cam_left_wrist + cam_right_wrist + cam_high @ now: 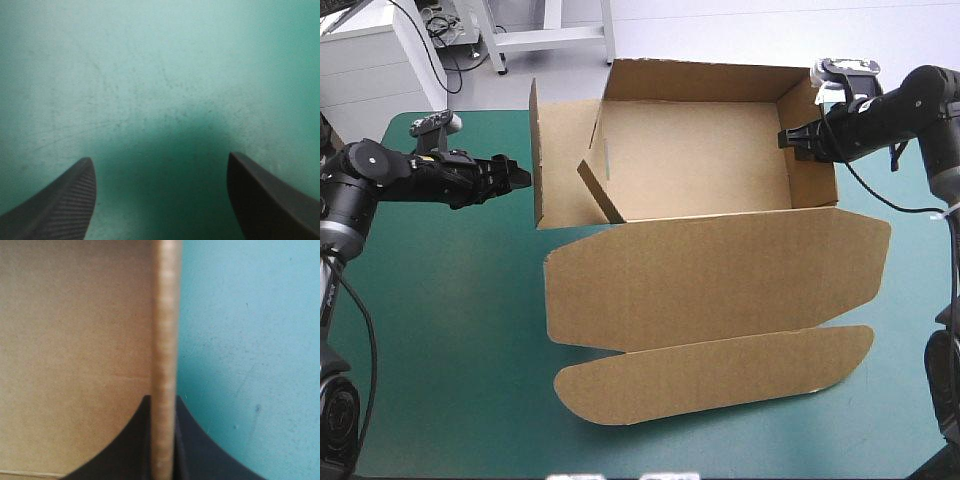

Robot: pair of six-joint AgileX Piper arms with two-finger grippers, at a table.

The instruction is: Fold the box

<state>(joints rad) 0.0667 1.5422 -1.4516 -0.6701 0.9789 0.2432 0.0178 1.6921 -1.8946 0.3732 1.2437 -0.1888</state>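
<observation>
The brown box (700, 270) sits mid-surface (440, 330) on the teal-green cover, with its walls raised at the far half and its lid (720, 265) flat toward the near edge. The right gripper (792, 140) is clamped on the right wall (164, 340). The left gripper (523, 177), fingers spread, hovers just beside the left wall (535, 160).

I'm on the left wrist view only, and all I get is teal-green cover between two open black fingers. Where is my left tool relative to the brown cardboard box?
Observer: Your left tool hovers just outside the raised left wall of the brown cardboard box, tips pointing at it.
Operator: What is the other arm doing?
Observer: The right tool is shut on the right wall, gripping it from above.
Operator: And the lid?
Observer: The lid panel lies flat on the teal-green cover, toward the table's near edge.
</observation>
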